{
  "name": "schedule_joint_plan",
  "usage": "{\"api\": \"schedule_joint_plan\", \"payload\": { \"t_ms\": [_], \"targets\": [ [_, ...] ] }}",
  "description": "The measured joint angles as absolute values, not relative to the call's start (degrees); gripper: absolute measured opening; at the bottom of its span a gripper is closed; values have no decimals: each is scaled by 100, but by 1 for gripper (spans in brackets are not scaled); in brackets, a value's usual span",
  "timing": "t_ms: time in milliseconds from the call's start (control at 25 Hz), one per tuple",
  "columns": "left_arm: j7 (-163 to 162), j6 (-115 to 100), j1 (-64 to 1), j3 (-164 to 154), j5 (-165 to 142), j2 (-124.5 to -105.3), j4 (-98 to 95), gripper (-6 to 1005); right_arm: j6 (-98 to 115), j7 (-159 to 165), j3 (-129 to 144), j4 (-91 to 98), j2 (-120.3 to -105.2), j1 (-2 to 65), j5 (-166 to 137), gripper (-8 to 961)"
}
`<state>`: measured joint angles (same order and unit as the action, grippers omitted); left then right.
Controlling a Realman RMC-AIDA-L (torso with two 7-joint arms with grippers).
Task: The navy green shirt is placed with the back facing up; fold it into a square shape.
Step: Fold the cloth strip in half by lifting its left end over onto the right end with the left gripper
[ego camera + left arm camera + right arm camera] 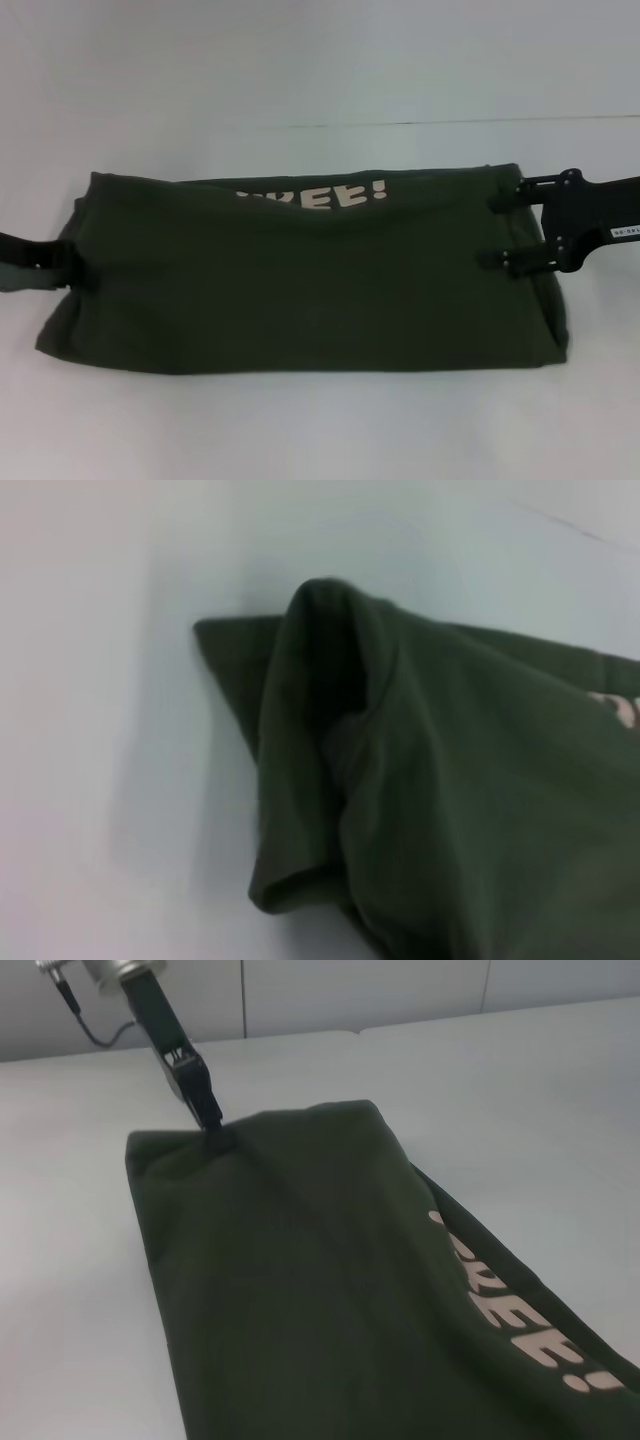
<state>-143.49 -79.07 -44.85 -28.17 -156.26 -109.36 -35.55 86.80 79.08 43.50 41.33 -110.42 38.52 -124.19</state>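
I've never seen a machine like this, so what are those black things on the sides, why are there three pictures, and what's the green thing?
It's a robot with two arms. One camera sits on its head looking down; the other two ride on its wrists. The green thing is a shirt lying on a white table, folded into a long band with cream letters peeking out. The black things are its grippers, like hands. The left gripper pinches one end of the shirt. The right gripper is at the other end, its two fingers spread apart over the cloth.

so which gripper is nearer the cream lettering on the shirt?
Right. The right gripper hovers over the shirt's right end, some way to the right of the lettering; the left gripper is at the far left edge.
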Motion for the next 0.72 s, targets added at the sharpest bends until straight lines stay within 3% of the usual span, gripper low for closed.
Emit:
{"api": "schedule_joint_plan", "payload": {
  "t_ms": [480,720],
  "targets": [
    [-14414,-8975,-4538,-2724,-15911,-10612,-4600,62,8669,7883,4348,4109,-11117,3793,-12419,820],
    [-14537,-9523,-4746,-2764,-15871,-10638,-5196,62,8572,7881,4336,4081,-11133,3779,-12419,820]
  ]
}}
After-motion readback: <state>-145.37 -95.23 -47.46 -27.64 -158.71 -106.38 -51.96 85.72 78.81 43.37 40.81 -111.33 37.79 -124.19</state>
